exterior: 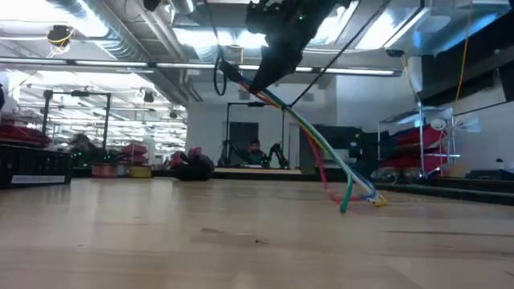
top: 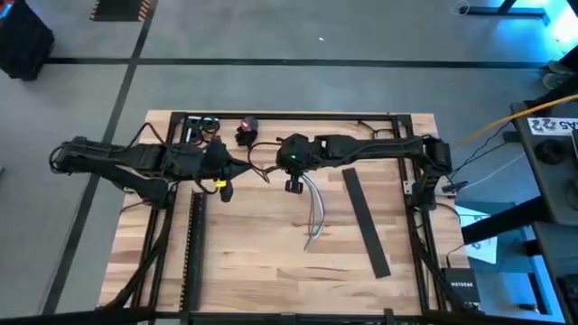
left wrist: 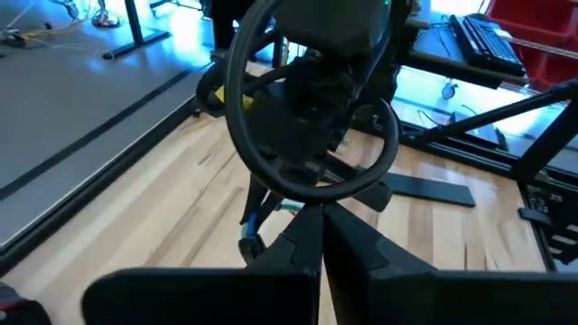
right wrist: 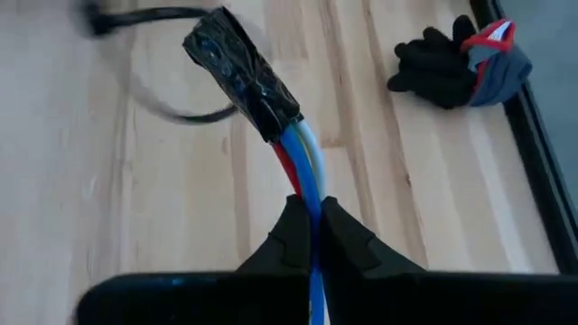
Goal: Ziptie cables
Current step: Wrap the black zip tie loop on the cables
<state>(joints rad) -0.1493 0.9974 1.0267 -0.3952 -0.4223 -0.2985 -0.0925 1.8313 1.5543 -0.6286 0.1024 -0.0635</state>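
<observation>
The cables [exterior: 321, 156] are a bundle of thin blue, white, red and green wires, bound with black tape at one end [right wrist: 242, 74]. My right gripper [right wrist: 312, 233] is shut on them above the table's middle [top: 293, 183]. My left gripper [left wrist: 321, 236], just left of it in the high view [top: 237, 167], is shut on a black zip-tie bent into a loop [left wrist: 312, 108]. That loop hangs in the air next to the taped end [exterior: 221, 76]. My right gripper pinches the cables between its two fingers a short way behind the taped end [right wrist: 307, 194], with the wires running along the fingers. The taped end sticks out ahead, lifted clear. The rest slants down, and the free tips [exterior: 361, 197] lie on the table. My left gripper pinches the zip-tie loop at its near part [left wrist: 318, 197] between its shut fingertips. The loop stands out ahead of the fingers, clear of the table, in front of the right gripper.
A long flat black bar [top: 366, 221] lies on the table to the right of the cables. A black and red glove [right wrist: 461, 56] sits near the far edge [top: 246, 131]. A black rail [top: 192, 244] runs along the table's left side.
</observation>
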